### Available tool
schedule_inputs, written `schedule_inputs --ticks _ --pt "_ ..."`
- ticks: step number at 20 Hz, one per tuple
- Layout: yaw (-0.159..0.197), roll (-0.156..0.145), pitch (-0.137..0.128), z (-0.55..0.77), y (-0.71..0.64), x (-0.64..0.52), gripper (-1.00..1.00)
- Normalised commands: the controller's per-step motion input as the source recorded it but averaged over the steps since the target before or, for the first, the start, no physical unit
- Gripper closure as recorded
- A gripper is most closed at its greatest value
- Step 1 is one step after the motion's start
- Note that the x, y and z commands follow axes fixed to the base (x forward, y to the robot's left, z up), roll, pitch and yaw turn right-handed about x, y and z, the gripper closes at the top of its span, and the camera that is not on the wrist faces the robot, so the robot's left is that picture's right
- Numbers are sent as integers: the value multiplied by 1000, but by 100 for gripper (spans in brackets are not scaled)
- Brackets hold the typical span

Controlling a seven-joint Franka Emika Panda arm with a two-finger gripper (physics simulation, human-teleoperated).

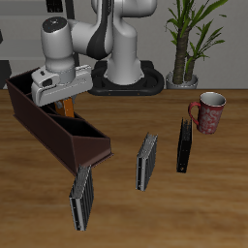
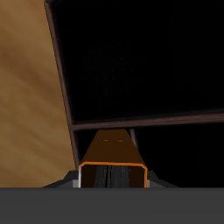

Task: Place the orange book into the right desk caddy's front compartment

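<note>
now, at the frame's upper left, the gripper [image 1: 66,105] is clenching the thin orange-brown hardback book [image 1: 68,108] over the long dark maroon desk caddy [image 1: 48,128].

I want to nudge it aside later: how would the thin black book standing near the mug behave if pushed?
The thin black book stands upright on a narrow edge with nothing propping it, so a sideways push would probably topple it. It looks like a stiff board, so it should fall flat rather than bend. The red patterned mug stands apart from it and probably would not catch it.
</note>
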Motion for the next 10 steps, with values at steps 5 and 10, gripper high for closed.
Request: schedule_inputs --ticks 5,10 --pt "-23 -7 4 6 26 3 -100" --pt "-41 14 -33 257 114 17 -100"
